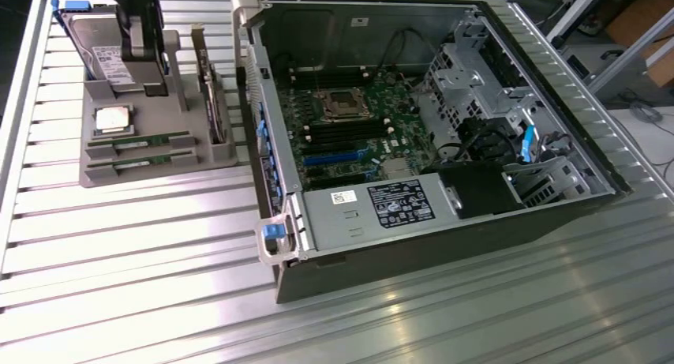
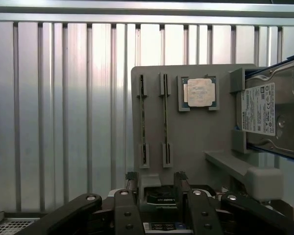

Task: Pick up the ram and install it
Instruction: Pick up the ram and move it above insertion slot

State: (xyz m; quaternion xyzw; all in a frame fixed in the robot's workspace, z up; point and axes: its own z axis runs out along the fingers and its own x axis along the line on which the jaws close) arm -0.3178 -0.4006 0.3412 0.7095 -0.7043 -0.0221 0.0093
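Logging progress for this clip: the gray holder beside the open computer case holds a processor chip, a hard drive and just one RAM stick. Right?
Not one: the wrist view shows a first RAM stick and a second RAM stick in the gray holder. The processor chip, hard drive and open computer case are as stated.

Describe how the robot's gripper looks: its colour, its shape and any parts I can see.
The black gripper is built from thick, angular link bars, joined by round silver pins. Two narrow, dark fingers rise from these links. In the exterior view it looks like a dark, blocky body. I can make out no cables.
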